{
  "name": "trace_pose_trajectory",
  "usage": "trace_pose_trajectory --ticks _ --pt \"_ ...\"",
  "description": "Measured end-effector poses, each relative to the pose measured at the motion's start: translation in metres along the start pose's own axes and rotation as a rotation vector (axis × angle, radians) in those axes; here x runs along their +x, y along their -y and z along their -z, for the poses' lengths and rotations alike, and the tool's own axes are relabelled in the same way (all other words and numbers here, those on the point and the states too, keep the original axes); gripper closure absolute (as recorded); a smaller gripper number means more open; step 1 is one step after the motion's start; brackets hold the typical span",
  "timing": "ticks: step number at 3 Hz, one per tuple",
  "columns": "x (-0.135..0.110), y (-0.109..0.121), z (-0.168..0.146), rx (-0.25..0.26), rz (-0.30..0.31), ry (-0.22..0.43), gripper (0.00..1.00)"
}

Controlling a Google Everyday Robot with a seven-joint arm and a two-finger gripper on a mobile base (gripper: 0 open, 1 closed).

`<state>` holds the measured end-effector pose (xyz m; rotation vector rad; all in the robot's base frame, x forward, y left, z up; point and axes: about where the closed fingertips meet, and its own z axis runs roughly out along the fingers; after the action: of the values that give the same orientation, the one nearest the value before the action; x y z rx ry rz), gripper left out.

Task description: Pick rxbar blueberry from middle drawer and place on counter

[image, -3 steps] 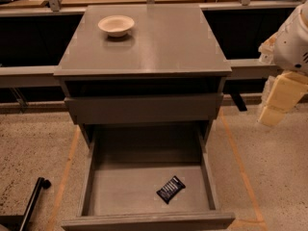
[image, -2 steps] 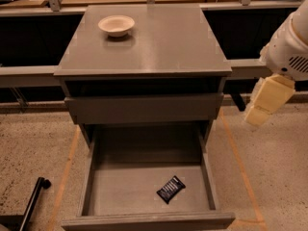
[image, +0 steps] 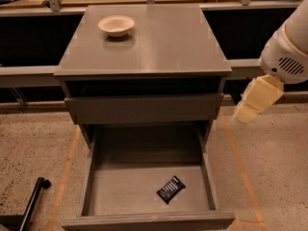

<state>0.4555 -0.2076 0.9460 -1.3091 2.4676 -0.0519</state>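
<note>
gripper at right edge of frame, beside cabinet, level with upper drawer front, nothing seen in it; whether clenched or released: cannot tell. counter fills upper centre. middle drawer pulled out, lower centre. cream bowl on counter, upper left. rxbar blueberry flat on drawer floor, right of centre, near front wall, lying diagonally.

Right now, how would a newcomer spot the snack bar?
Start at the grey cabinet under the counter; its middle drawer is pulled open. Near that drawer's front, right of centre, lies the rxbar blueberry, lower-left of the gripper beside the cabinet's right edge. It is the only dark, flat wrapper; the bowl on top is cream and round.
</note>
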Motion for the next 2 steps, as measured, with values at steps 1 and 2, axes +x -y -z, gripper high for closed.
trace_pose_trajectory --ticks 1,2 --pt "-0.008 -0.004 -0.041 -0.040 -0.113 -0.024 0.00" --pt "-0.016 -0.013 -0.098 -0.070 -0.222 -0.100 0.00"
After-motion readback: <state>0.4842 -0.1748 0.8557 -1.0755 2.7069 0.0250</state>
